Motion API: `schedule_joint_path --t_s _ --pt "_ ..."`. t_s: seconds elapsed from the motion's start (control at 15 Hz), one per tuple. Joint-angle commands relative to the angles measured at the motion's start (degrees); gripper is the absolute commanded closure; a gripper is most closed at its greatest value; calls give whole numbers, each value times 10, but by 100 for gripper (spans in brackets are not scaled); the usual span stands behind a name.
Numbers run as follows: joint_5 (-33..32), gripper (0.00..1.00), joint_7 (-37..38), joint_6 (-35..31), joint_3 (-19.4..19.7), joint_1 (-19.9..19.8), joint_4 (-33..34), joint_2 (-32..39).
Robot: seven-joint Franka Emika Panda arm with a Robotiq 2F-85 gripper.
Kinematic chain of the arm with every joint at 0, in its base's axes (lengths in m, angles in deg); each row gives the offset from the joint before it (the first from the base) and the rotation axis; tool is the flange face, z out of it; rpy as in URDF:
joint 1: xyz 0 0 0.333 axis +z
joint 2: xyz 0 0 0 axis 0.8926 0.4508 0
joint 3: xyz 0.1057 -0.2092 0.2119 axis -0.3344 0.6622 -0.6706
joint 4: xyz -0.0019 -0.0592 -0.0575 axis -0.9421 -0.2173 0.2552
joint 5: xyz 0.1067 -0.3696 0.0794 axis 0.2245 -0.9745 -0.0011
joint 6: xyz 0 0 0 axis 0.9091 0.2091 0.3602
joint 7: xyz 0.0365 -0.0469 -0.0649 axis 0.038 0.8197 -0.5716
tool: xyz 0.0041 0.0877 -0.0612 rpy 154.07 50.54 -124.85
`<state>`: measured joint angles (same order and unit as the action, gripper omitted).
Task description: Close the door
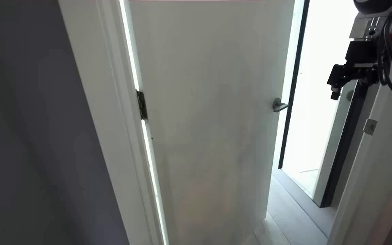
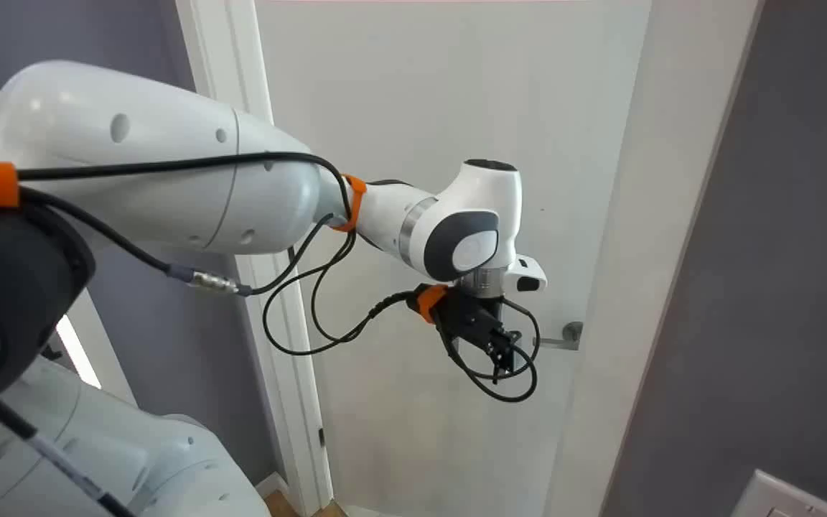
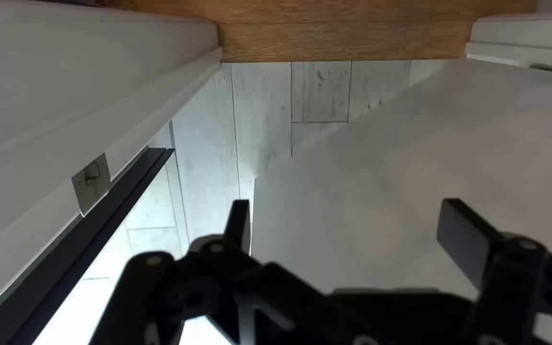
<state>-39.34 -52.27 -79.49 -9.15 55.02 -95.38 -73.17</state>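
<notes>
The plain white door (image 1: 209, 119) stands ajar, with a wide gap between its free edge and the jamb in an exterior view. Its silver lever handle (image 1: 279, 105) is near that edge, and a dark hinge (image 1: 142, 104) is on the opposite side. The door (image 2: 413, 424) and handle (image 2: 570, 334) also show behind my arm in an exterior view. My gripper (image 1: 336, 91) hangs pointing down on the gap side; it also shows in an exterior view (image 2: 505, 365). In the wrist view my gripper (image 3: 345, 215) is open and empty, with the door panel (image 3: 352, 191) seen between its fingers.
The white door frame (image 3: 55, 120) with a metal strike plate (image 3: 92, 183) stands on the gap side. A dark-framed glass panel (image 1: 313, 95) is beyond the opening. Black cables (image 2: 313, 352) loop off my arm. A grey wall (image 2: 765, 287) flanks the door.
</notes>
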Motion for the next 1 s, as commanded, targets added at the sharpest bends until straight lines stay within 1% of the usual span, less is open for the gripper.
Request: schedule_joint_path --t_s 0.0,0.4,0.47,0.53,0.67,0.8,0.93 --pt "2 0 -1 1 -3 -3 1 0" --pt "2 0 -1 1 -3 -3 1 0" --pt "10 0 30 -12 -15 2 17 34" --pt "16 0 50 -13 -21 4 25 49" --pt "34 0 149 -42 -49 6 45 92" --pt "32 0 238 -76 -76 7 71 137" --pt "24 0 313 -122 -89 5 94 182"
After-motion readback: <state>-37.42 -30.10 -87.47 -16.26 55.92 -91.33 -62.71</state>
